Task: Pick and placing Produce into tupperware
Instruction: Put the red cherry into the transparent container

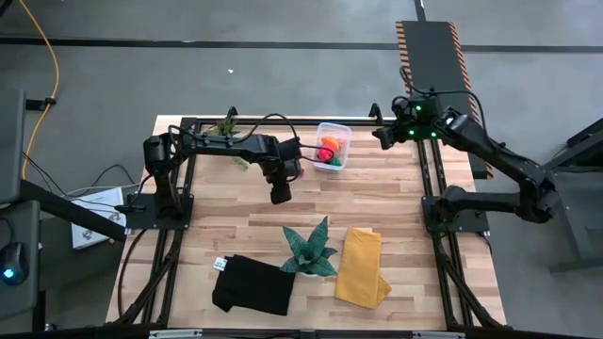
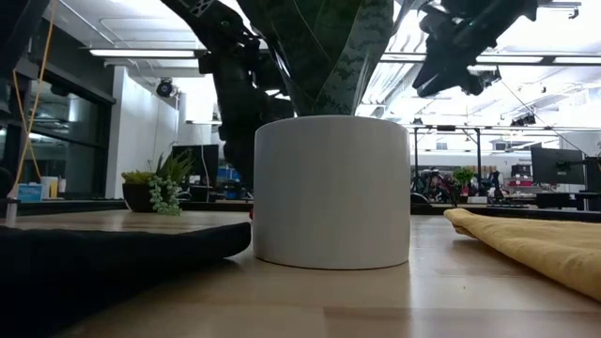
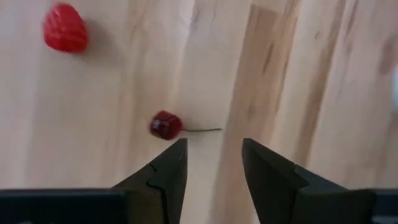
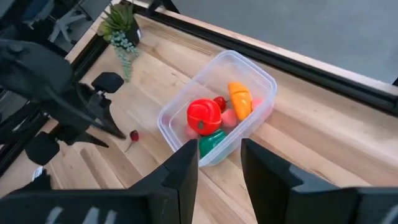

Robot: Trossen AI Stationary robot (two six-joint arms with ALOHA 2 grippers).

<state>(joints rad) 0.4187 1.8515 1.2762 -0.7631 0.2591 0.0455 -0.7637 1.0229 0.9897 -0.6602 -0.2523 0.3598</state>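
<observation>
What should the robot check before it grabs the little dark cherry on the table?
1. Left end effector open and empty: ok.
2. Cherry ahead of its fingers, slightly off to one side: not ok, needs centring.
3. Cherry's stem clear of other things: ok.
4. Red berry lies apart from the cherry: ok.
5. Tupperware has room, produce inside: ok.
6. Right end effector is in the air beside the tupperware, away from the cherry: ok.
</observation>
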